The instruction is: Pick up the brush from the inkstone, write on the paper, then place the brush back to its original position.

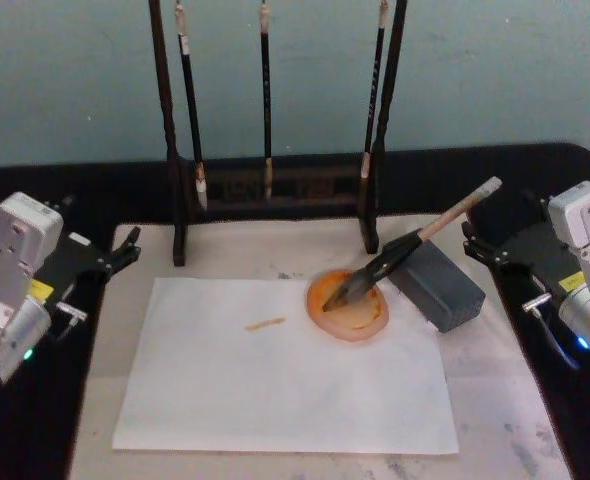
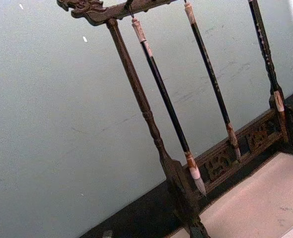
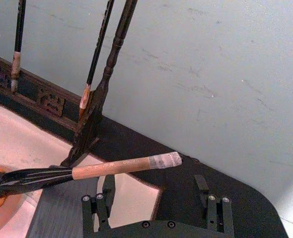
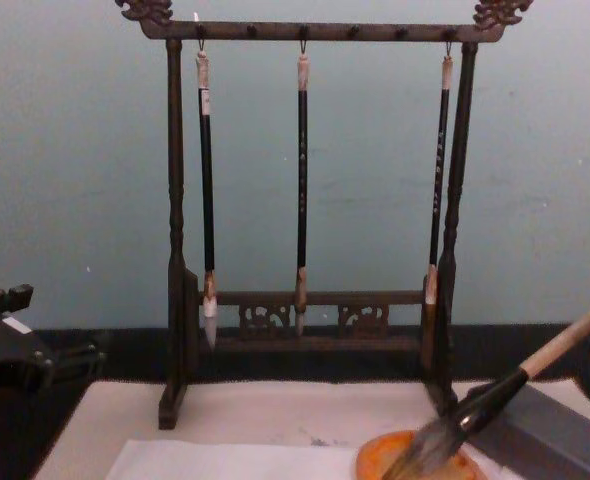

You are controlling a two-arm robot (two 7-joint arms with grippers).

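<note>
The brush (image 1: 415, 240) has a pale tan handle, a black lower section and a grey-brown tuft. It leans across the grey inkstone (image 1: 443, 290) with its tuft in an orange dish (image 1: 360, 318). The brush (image 3: 111, 168) lies just ahead of my right gripper (image 3: 154, 179), whose fingers (image 3: 102, 201) stand wide apart with nothing between them. My right gripper (image 1: 472, 243) hovers at the table's right side, a little right of the handle's end. The white paper (image 1: 275, 380) lies flat on the cream mat with a faint tan mark. At the left edge of the mat my left gripper (image 1: 127, 250) waits open.
A dark wooden rack (image 1: 275, 190) stands at the back of the mat (image 1: 495, 400) with three thin black-handled brushes (image 4: 302, 180) hanging from it. Black tabletop (image 1: 35, 440) borders the mat on both sides. A pale green wall lies behind.
</note>
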